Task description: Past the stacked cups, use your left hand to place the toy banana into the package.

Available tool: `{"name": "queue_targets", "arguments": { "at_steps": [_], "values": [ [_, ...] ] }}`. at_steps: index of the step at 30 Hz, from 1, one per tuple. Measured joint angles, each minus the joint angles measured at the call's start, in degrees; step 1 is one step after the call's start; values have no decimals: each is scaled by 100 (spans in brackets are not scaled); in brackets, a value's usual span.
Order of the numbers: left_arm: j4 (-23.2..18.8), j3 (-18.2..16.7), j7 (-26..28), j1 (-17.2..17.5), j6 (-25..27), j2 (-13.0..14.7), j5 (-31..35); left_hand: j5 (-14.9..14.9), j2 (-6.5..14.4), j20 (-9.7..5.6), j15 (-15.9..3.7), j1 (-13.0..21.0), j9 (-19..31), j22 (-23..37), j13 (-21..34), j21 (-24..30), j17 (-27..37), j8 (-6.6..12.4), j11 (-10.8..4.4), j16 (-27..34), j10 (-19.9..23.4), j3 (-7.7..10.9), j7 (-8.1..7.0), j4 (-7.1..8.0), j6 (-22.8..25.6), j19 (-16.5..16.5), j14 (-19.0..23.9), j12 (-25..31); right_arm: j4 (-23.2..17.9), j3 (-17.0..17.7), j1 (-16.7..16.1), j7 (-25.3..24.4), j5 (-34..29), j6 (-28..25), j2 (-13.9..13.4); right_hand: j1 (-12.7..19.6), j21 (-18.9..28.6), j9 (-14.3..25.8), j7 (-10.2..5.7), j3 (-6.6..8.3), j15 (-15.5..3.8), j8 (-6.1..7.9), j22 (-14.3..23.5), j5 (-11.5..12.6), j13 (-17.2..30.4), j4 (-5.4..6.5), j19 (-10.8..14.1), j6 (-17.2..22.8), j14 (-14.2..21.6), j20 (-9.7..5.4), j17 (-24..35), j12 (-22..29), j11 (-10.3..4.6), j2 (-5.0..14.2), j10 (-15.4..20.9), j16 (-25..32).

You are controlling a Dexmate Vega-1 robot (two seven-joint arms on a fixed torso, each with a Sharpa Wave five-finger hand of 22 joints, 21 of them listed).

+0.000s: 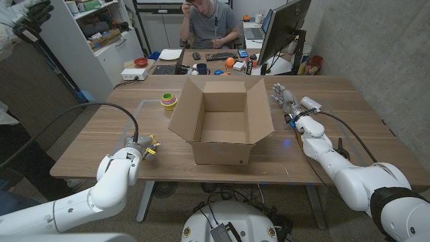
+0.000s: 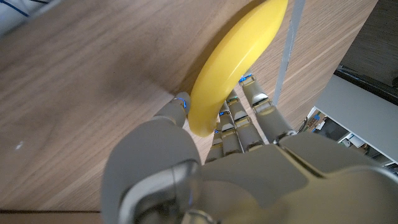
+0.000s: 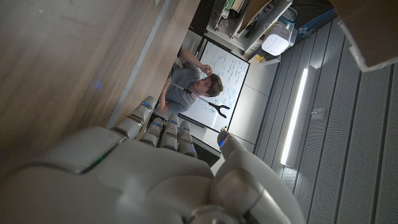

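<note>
Fingers: the fingers [image 2: 233, 127] of the left hand [image 1: 138, 149] are closed around the smooth yellow plastic toy banana [image 2: 233, 59]; the thumb presses one side and the other fingers press the opposite side, near the lower end of the fruit.
Right hand: the right hand [image 1: 285, 97] is at the far right of the table, beside the box; its fingers look loosely spread and hold nothing.
Banana place: it is in the left hand, at the near left part of the light brown wooden table [image 1: 336, 101], well apart from the box. In the head view I see only a small yellow tip [image 1: 150, 149] past the fingers.
Package: the open brown cardboard box [image 1: 222, 124] stands in the middle of the table, its flaps spread outward, and the part of its inside that I can see holds nothing.
Cups: the small stack of coloured plastic cups [image 1: 168, 101] stands just left of the box, toward the far side.
Person: a person [image 1: 209, 23] sits at a desk behind the table.
Risk one: the grip is near one end, so I think the long free part can swing or slide out when the arm lifts and turns.
Risk two: the way to the box goes close to the cups; a low arm could knock over the stack.
Risk three: the left flap stands up, and the banana could catch on it and fall outside.
</note>
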Motion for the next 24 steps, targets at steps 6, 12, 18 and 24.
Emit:
{"name": "queue_targets", "arguments": {
  "at_steps": [6, 12, 18, 24],
  "values": [
    [138, -82, -14, 67, 16, -230, 249, -16, -77, 345, -116, 653, 3, 26, 32, 657, -40, 101, 2, 223, 798, -106, 25, 3, 826, 394, 1262, 238, 281, 46, 149, 25, -39, 87, 45, 0, 0, 0, 32, 0, 32, 0, 0, 31, 0, 0, 1, 32, 32, 1, 0, 0, 0, 0, 0, 0],
    [325, -163, 77, 149, 102, -536, 519, -15, -272, 606, -94, 1003, 4, 25, 31, 1269, -28, 162, 59, 332, 1617, -183, 43, 57, 1652, 656, 2112, 488, 627, 98, 341, 49, -119, 165, 98, 0, 0, 0, 32, 0, 32, 0, 0, 45, 0, 0, 21, 32, 32, 21, 0, 0, 0, 0, 0, 0],
    [463, -271, 330, 215, 213, -786, 590, -11, -311, 701, 141, 1042, 4, 26, 13, 1753, 5, 214, 178, 415, 2231, -314, 114, 94, 2034, 751, 2546, 657, 957, 149, 535, 53, -227, 173, 152, 0, 0, 0, 31, 0, 32, 0, 0, 45, 0, 0, 21, 31, 32, 21, 0, 0, 0, 0, 0, 0],
    [564, -348, 497, 248, 247, -972, 608, -11, -324, 681, 148, 1055, 5, 26, -1, 1819, -18, 322, 204, 416, 2324, -316, 173, 93, 2098, 793, 2612, 675, 1165, 211, 671, 48, -325, 125, 192, 0, 0, 0, 31, 0, 32, 0, 0, 45, 0, 0, 21, 32, 31, 21, 0, 0, 0, 0, 0, 0]
  ]
}}
